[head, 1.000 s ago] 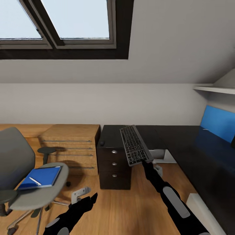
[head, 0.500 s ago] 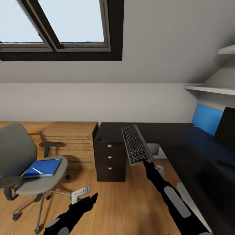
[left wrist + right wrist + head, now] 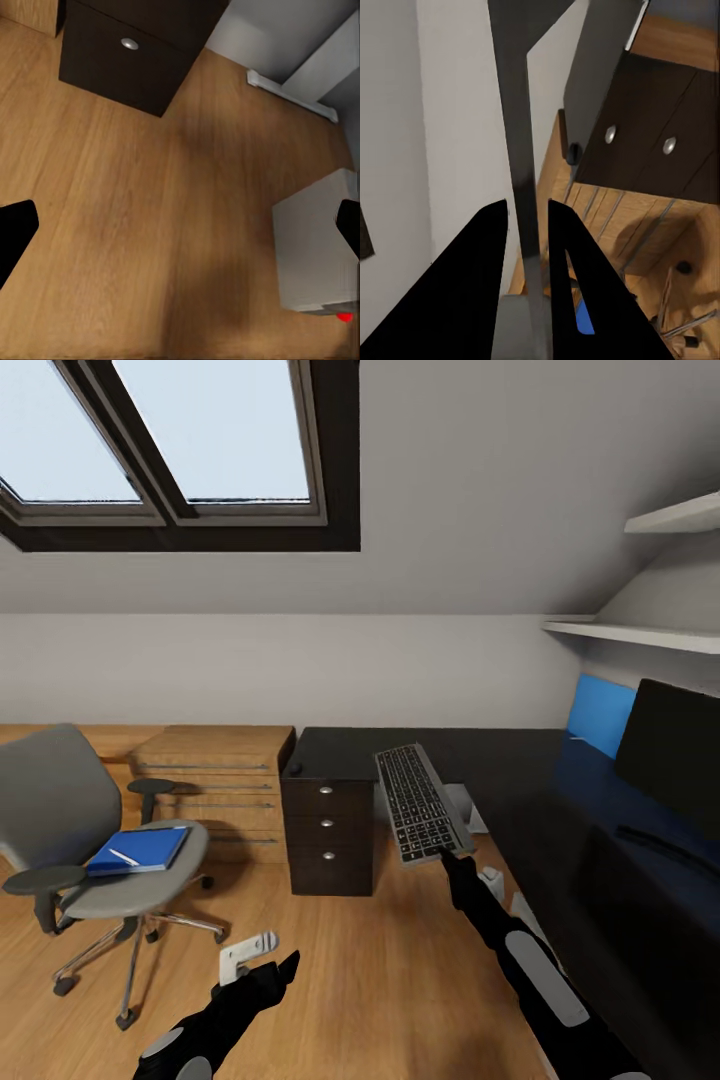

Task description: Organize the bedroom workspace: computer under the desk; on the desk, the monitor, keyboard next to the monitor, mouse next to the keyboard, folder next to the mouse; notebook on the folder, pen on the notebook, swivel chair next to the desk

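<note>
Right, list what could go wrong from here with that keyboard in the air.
1. The right gripper pinches the slim dark grey keyboard by one short end only, so the long board could pivot or slip out over the wooden floor.

2. The keyboard hangs close to the edge of the glossy black desk; swinging it toward the wide black monitor might clip the edge or the screen.

3. The small black mouse sits near the desk's corner above the drawers and could be knocked off.
</note>
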Robot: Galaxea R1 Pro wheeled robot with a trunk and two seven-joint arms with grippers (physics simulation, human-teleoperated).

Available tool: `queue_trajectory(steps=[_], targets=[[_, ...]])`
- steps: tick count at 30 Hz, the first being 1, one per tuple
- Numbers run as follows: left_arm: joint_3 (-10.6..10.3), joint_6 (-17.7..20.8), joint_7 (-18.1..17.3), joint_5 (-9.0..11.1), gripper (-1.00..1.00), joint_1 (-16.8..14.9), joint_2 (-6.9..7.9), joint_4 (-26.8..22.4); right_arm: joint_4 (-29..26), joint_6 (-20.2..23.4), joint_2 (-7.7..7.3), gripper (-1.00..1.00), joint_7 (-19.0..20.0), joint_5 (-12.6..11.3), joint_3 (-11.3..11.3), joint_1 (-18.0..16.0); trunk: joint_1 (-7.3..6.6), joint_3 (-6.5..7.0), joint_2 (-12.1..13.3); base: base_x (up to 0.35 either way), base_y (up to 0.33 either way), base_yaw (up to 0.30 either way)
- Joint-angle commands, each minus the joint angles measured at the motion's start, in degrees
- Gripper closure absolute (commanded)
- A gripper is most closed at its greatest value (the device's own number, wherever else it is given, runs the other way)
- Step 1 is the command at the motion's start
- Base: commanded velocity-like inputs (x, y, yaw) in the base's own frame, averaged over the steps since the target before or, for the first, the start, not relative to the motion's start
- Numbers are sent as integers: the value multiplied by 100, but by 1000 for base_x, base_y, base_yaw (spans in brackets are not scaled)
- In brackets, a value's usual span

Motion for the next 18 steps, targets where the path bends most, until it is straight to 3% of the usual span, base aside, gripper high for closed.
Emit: queue_trajectory(steps=[1,8,18], targets=[[-11,6,56,60,-100,-3,4,-10,3,8,-19,100,23,-140,8,-4,-3,-6,-4,-316,-142,0],[-11,6,64,60,-100,-3,4,-10,77,9,-119,100,22,-383,-108,-4,-3,-6,-4,-310,-167,0],[-19,6,65,56,-100,-3,4,-10,252,33,-138,100,14,-428,-602,-4,-3,-6,-4,-294,-200,0]])
